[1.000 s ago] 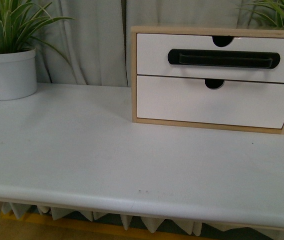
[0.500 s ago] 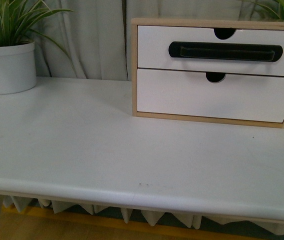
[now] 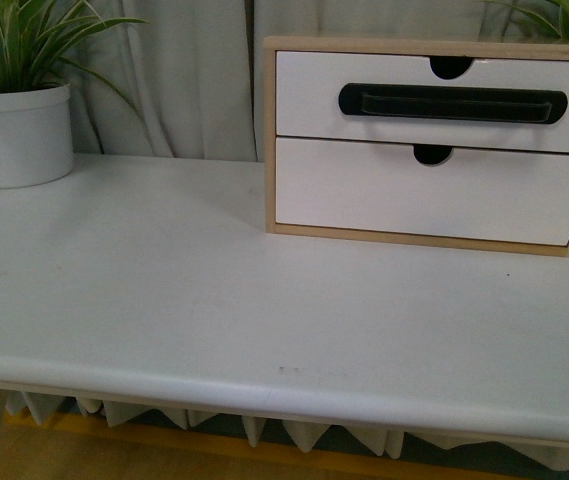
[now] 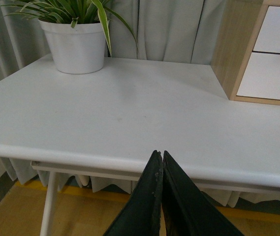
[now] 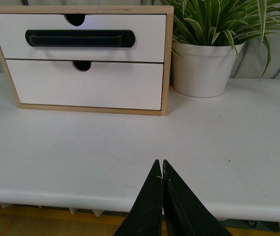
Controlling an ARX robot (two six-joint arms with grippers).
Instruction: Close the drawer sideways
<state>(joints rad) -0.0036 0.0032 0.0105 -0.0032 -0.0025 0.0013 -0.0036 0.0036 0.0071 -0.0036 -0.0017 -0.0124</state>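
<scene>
Fingers pressed together, both arms, left (image 4: 161,164), right (image 5: 161,172) | low before table (image 3: 164,290) | drawer (image 3: 434,100) flush

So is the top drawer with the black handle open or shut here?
Shut, as far as the views show: the drawer has its front level with the lower drawer and the wooden frame, no gap visible.

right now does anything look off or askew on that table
Nothing stands out. The drawer with the black handle sits flush in its wooden box, as does the plain drawer below. Both plant pots stand upright, and nothing is spilled on the table.
</scene>
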